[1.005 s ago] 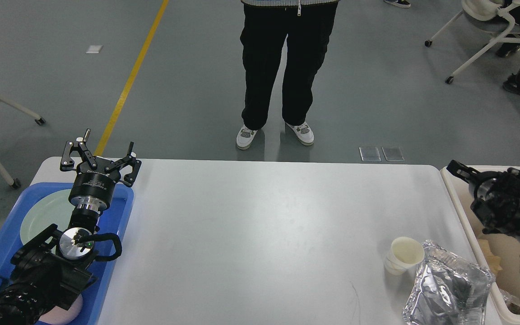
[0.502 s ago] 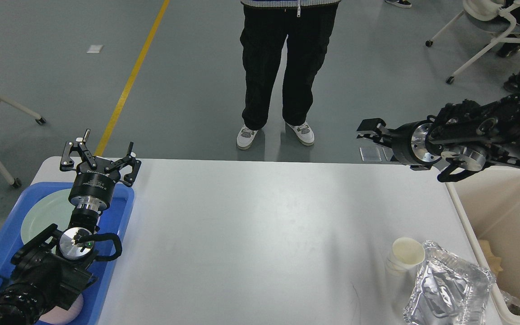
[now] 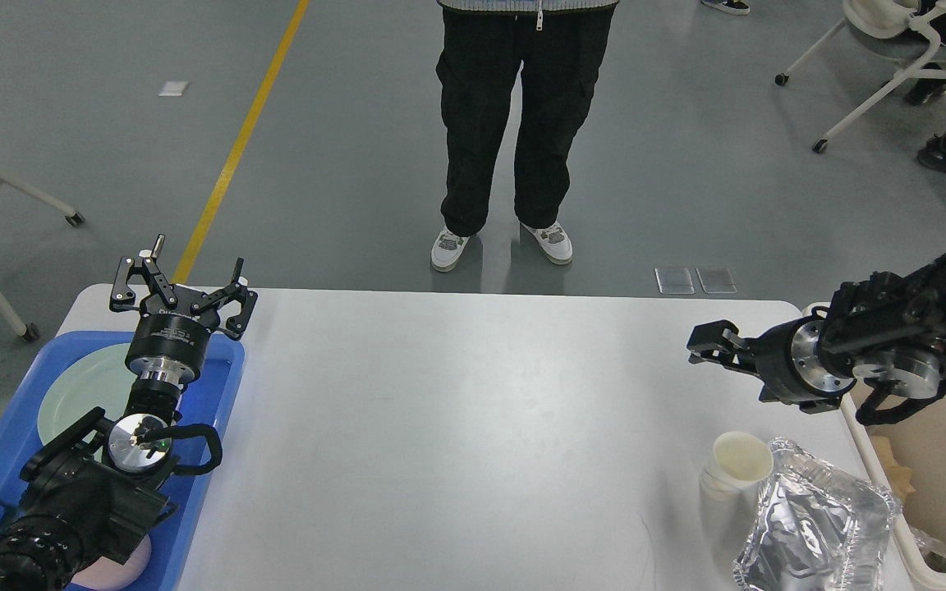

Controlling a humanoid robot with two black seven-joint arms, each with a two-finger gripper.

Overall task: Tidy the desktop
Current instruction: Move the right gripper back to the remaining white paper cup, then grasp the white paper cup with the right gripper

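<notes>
The white desktop (image 3: 456, 427) fills much of the lower half of the view. A white paper cup (image 3: 740, 464) stands at its front right, touching a crumpled foil container (image 3: 818, 517). My right gripper (image 3: 701, 346) reaches in from the right and hovers above the desktop, behind and above the cup, holding nothing visible. It is seen side-on and dark, so its fingers cannot be told apart. My left gripper (image 3: 181, 287) is open and empty above the far edge of the blue tray (image 3: 222, 386) at the left.
The blue tray holds a pale green plate (image 3: 79, 386) and a pink dish (image 3: 124, 566) partly under my left arm. A cream plastic bin (image 3: 933, 468) stands off the right edge. A person (image 3: 514, 123) stands behind the table. Chairs stand at both sides.
My right arm rose out of the cream bin, swung up and left, then dropped to hover over the right end of the desktop. The left arm has not moved.
</notes>
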